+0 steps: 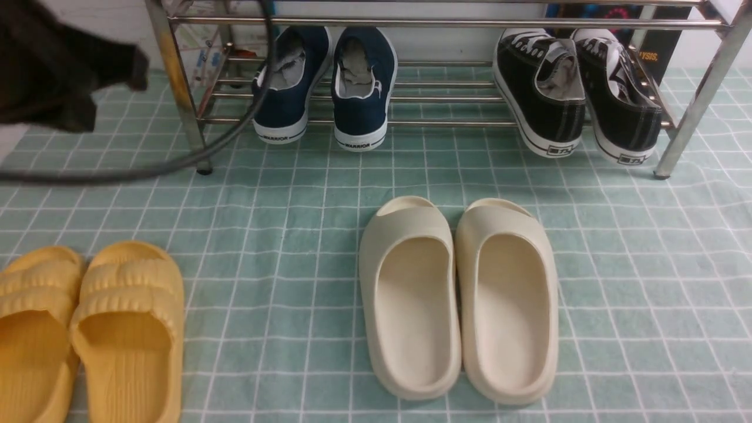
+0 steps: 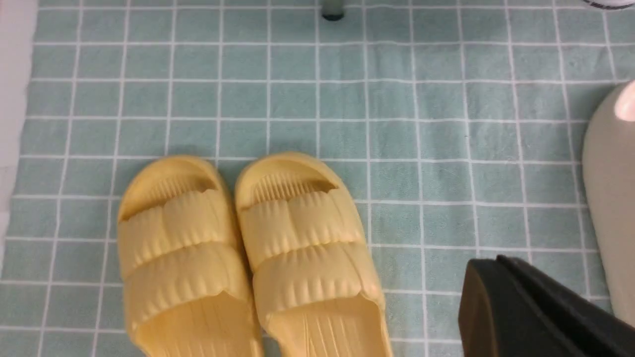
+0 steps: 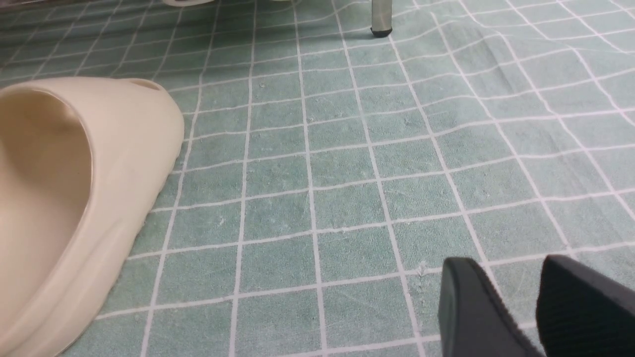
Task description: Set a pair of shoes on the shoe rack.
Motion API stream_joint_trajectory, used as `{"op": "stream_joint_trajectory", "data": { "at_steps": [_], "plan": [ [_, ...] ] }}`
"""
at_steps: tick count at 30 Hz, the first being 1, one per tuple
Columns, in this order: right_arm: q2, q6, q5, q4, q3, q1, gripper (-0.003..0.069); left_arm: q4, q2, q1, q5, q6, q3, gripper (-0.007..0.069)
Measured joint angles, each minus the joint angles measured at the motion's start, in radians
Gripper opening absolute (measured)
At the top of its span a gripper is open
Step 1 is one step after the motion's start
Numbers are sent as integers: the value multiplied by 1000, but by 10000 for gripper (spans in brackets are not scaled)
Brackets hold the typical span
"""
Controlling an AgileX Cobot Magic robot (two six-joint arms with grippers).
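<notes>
**Navy slip-ons resting on the rack's lower bars, both grippers holding nothing**

The pair of navy-blue canvas slip-on shoes with white rubber soles [image 1: 326,88] is being seen side by side on the lower tier of the low chrome-steel shoe rack of round bars [image 1: 446,23], toes pointing inward and heels hanging just over the front bar, at the robot's left end. The black lace-up sneakers with white soles [image 1: 578,94] are lying at the other end of the same tier.

The left gripper [image 2: 501,292] is being held closed and empty above the green checked cloth [image 2: 397,124], beside the yellow ribbed foam slides [image 2: 248,258]. The right gripper [image 3: 516,302] is being held partly open, empty, near the cream smooth foam slides [image 3: 74,198].

The navy shoes are being judged light, with soft canvas uppers that would collapse under a pinch and a stiffer rubber sole. A hold is best taken at the heel collar, one finger inside, or across the sole edges. The round bars are being judged slippery, so a nudge could tip a heel off.
</notes>
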Motion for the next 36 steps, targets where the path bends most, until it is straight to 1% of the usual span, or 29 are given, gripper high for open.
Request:
{"op": "stream_joint_trajectory", "data": {
  "at_steps": [1, 2, 3, 4, 5, 7, 8, 9, 11, 14, 17, 18, 20, 25, 29, 30, 31, 32, 33, 36],
  "plan": [
    [0, 0, 0, 0, 0, 0, 239, 15, -97, 0, -88, -34, 126, -13],
    [0, 0, 0, 0, 0, 0, 239, 20, -159, 0, -147, -49, 203, -13],
    [0, 0, 0, 0, 0, 0, 239, 21, -184, 0, -171, -54, 234, -13],
    [0, 0, 0, 0, 0, 0, 239, 22, -282, 0, -267, -73, 353, -13],
    [0, 0, 0, 0, 0, 0, 239, 22, -341, 0, -326, -83, 424, -13],
    [0, 0, 0, 0, 0, 0, 239, 22, -452, 0, -435, -92, 556, -13],
    [0, 0, 0, 0, 0, 0, 239, 22, -452, 0, -435, -92, 556, -13],
    [0, 0, 0, 0, 0, 0, 239, 22, -525, 0, -506, -95, 654, -13],
    [0, 0, 0, 0, 0, 0, 239, 21, -629, 0, -634, -96, 778, -13],
    [0, 0, 0, 0, 0, 0, 239, 21, -703, 0, -799, -96, 915, -13],
    [0, 0, 0, 0, 0, 0, 239, 21, -727, 0, -963, -96, 1029, -13],
    [0, 0, 0, 0, 0, 0, 239, 21, -727, 0, -973, -96, 1035, -13],
    [0, 0, 0, 0, 0, 0, 239, 22, -725, 0, -1066, -97, 1110, -13],
    [0, 0, 0, 0, 0, 0, 239, 33, -724, 0, -1106, -96, 1192, -13],
    [0, 0, 0, 0, 0, 0, 239, 43, -724, 0, -1134, -96, 1201, -13],
    [0, 0, 0, 0, 0, 0, 239, 47, -736, 0, -1183, -96, 1212, -13],
    [0, 0, 0, 0, 0, 0, 239, 48, -743, 1, -1199, -96, 1216, -13],
    [0, 0, 0, 0, 0, 0, 239, 48, -780, 5, -1260, -96, 1242, -13],
    [0, 0, 0, 0, 0, 0, 239, 45, -813, 8, -1287, -96, 1263, -13],
    [0, 0, 0, 1, 0, 0, 239, 24, -941, 34, -1305, -94, 1331, -13]
  ]
}}
